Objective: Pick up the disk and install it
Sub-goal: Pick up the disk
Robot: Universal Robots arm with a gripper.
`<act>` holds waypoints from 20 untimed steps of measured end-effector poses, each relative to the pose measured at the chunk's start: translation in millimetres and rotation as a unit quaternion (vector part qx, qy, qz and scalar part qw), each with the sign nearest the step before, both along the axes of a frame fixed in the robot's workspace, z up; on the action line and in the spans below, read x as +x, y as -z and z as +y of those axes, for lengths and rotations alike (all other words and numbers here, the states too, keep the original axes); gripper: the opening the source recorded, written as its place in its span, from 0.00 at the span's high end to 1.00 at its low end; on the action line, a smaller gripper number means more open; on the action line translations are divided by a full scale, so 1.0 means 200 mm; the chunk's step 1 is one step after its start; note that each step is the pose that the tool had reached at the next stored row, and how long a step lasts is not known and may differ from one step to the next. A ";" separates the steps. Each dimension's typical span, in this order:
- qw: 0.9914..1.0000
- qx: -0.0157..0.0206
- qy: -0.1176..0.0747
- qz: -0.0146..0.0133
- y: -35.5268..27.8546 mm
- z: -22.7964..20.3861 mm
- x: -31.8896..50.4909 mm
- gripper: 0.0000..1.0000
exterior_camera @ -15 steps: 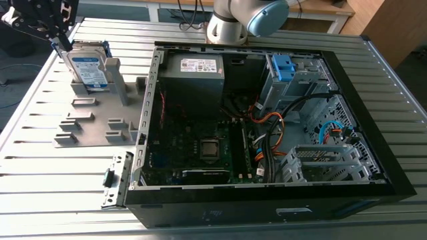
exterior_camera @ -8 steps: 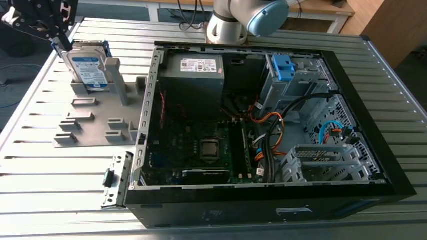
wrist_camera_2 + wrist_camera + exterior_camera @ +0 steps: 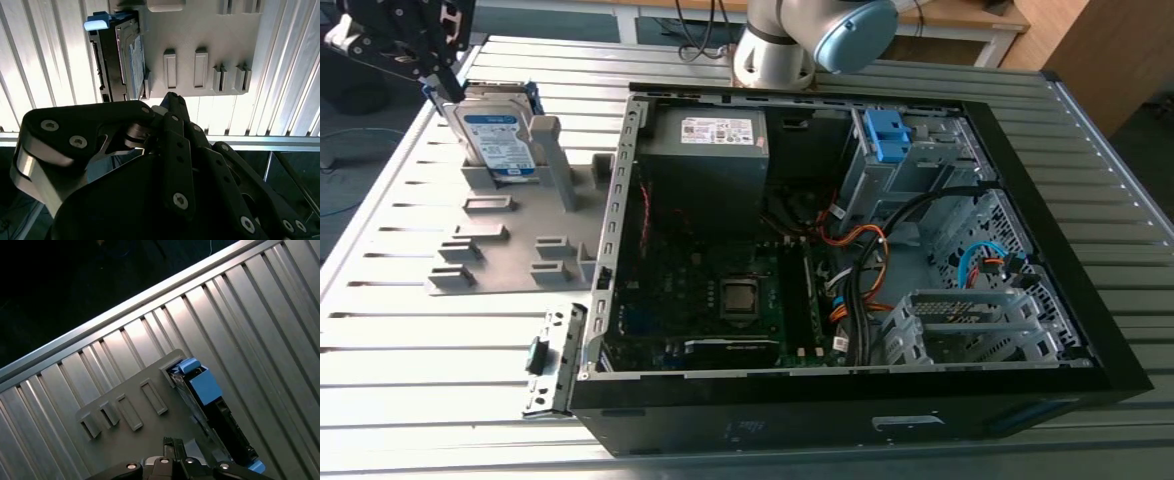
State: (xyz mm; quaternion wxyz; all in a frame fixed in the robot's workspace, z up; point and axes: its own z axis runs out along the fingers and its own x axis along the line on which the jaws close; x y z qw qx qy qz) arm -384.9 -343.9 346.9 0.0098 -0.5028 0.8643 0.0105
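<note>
The disk (image 3: 500, 140) stands on edge in a grey slotted holder (image 3: 494, 250) on the table, at the exterior view's left. It is silver-grey with a blue-and-white label and a blue bracket. My gripper (image 3: 443, 88) hangs just above the disk's upper far corner, shut, with nothing in it. I cannot tell whether it touches the disk. In the second wrist view the gripper (image 3: 170, 100) points at the holder (image 3: 200, 30) beside the disk (image 3: 125, 55). In the first wrist view the disk (image 3: 210, 400) stands close to the gripper (image 3: 169, 442).
An open black computer case (image 3: 854, 400) lies on the ribbed metal table (image 3: 454, 340), right of the holder. Inside it are a grey power supply (image 3: 707, 150), a silver drive cage (image 3: 921, 165) with a blue latch (image 3: 887, 135), a motherboard and cables. The arm's base (image 3: 781, 45) stands behind the case.
</note>
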 end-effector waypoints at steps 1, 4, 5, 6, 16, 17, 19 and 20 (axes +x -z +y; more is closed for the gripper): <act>1.000 0.000 -0.002 0.000 0.000 0.000 0.000 0.89; 1.000 0.000 -0.007 0.000 0.000 0.000 0.000 0.89; 1.000 0.000 -0.009 0.000 0.000 0.000 0.000 0.89; 1.000 0.000 -0.010 0.000 0.000 0.000 0.000 0.89; 1.000 0.000 -0.025 0.000 0.000 0.000 0.000 0.89; 1.000 0.000 -0.026 0.000 0.000 0.000 0.000 0.89; 1.000 0.000 -0.029 0.000 0.000 0.000 0.000 0.89; 1.000 0.000 -0.030 0.000 0.000 0.000 0.000 0.89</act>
